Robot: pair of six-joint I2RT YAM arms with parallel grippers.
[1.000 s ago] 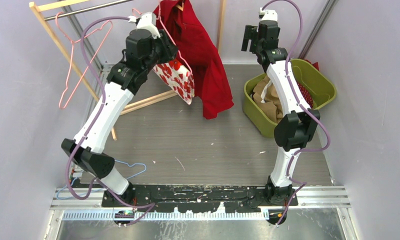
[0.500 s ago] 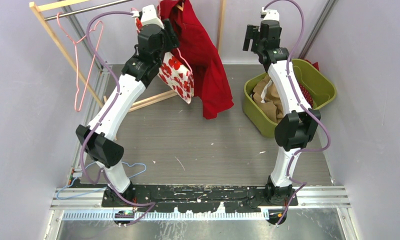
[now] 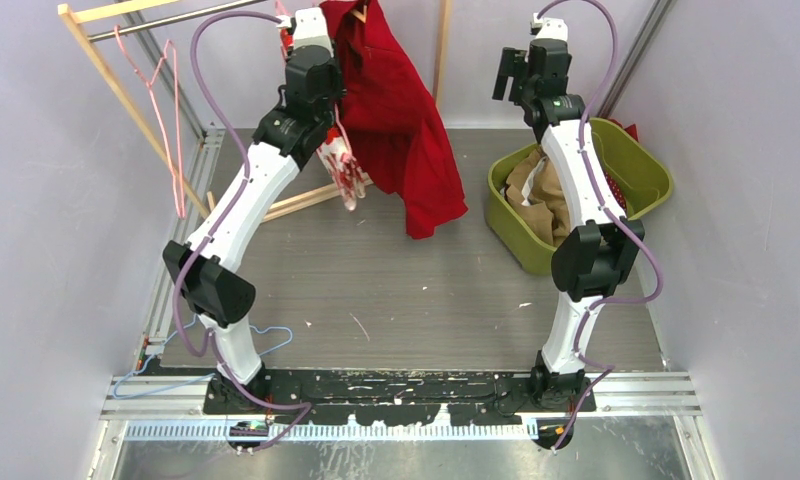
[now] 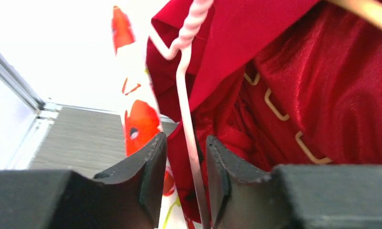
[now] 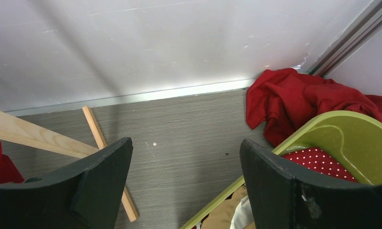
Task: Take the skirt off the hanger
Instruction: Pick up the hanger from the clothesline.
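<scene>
Left gripper (image 4: 185,140), fingers (image 4: 141,176) narrowly apart, straddles the pink hanger (image 4: 183,90); right gripper (image 5: 185,148) gapes empty. Unpinched, the hanger may slip, dragging the skirt (image 4: 139,119).

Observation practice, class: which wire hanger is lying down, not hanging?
The blue hanger; the bare pink hanger and the loaded pink hanger are up at the rack.

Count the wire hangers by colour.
Pink: 2 (rack hanger; skirt hanger, at the left hand)
Blue: 1 (floor hanger)
Total: 3
</scene>
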